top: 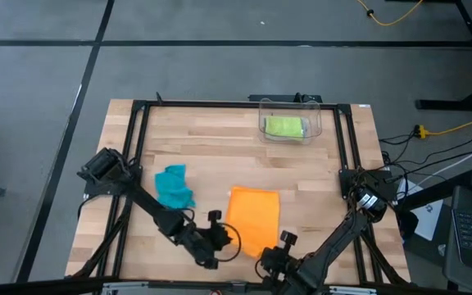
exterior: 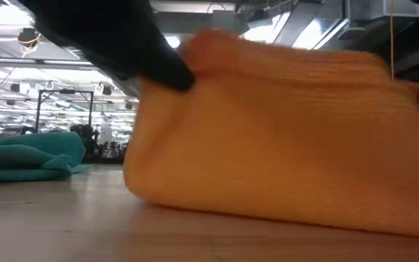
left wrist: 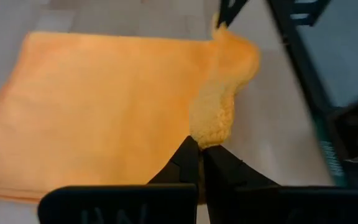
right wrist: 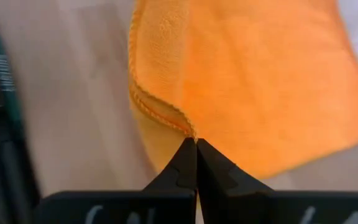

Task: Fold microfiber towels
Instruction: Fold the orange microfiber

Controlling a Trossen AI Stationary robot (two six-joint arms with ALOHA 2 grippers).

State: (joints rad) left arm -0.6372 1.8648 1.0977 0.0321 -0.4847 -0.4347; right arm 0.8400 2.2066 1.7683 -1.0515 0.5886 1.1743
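The orange towel point(top: 254, 217) lies on the wooden table point(top: 203, 139) near its front edge, its far part flat and its near edge raised. My left gripper point(top: 233, 238) is shut on the towel's near left corner, and my right gripper point(top: 264, 250) is shut on its near right corner. In the low view the raised orange towel point(exterior: 282, 131) fills the centre and right of the picture. A teal towel point(top: 174, 187) lies crumpled to the left of the orange one. A lime green towel point(top: 285, 127) lies folded inside a clear bin point(top: 314, 115) at the far side. My left gripper pinches the orange towel's near left corner point(left wrist: 209, 132) between its two fingertips, coming from the near left and slanting down. The corner is lifted and bunched, and the cloth beyond it lies on the table. My right gripper pinches the towel's hemmed edge at the near right corner point(right wrist: 188, 130) between its two fingertips, slanting down from the near right. The edge curls up off the table there, and the rest slopes down onto the wood.
A black metal frame point(top: 138, 131) runs around the table top. The teal towel point(exterior: 28, 156) rests on the wood left of the orange one. Bare wood lies between the orange towel and the bin.
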